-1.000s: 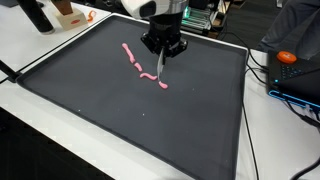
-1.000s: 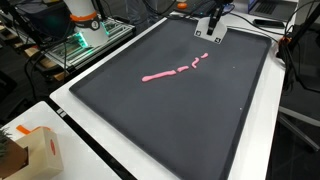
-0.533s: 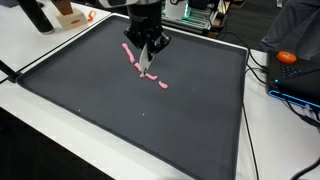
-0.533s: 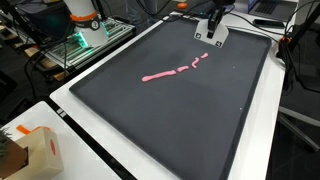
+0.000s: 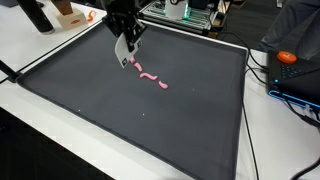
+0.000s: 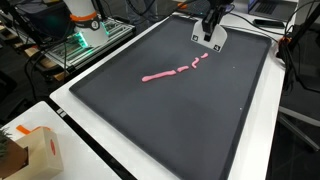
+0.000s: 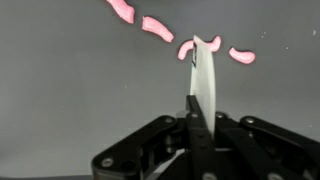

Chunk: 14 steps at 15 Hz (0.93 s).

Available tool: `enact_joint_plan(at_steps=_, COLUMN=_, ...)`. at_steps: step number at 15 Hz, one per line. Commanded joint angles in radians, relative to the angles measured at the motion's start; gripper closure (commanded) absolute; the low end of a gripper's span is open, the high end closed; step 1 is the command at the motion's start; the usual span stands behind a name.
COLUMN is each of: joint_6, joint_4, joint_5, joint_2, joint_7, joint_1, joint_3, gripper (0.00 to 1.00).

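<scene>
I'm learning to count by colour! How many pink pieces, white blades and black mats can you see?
pink pieces: 4
white blade: 1
black mat: 1
Total: 6

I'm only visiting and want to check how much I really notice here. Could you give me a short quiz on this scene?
1. True or false: the end effector is shut on a white blade.
2. What colour are the small pieces on the dark mat?
3. How do those pieces lie? A) in a rough line B) piled in one heap C) scattered into every corner

Key: 1 true; 2 pink; 3 A.
</scene>
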Motion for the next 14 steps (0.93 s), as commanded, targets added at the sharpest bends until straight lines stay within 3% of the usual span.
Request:
enact_joint_plan(at_steps=1, joint_6=0.032, joint_4=-0.088, joint_5=0.053, joint_2=-0.069, joint_7=-0.042, joint_1=-0.03, joint_3=-0.011, gripper=0.99)
enact_joint_plan(at_steps=14, joint_6=0.091, joint_4=-0.287, joint_5=0.14, joint_2=-0.214, joint_7=-0.114, joint_1=-0.109, joint_3=-0.061, gripper=0.99)
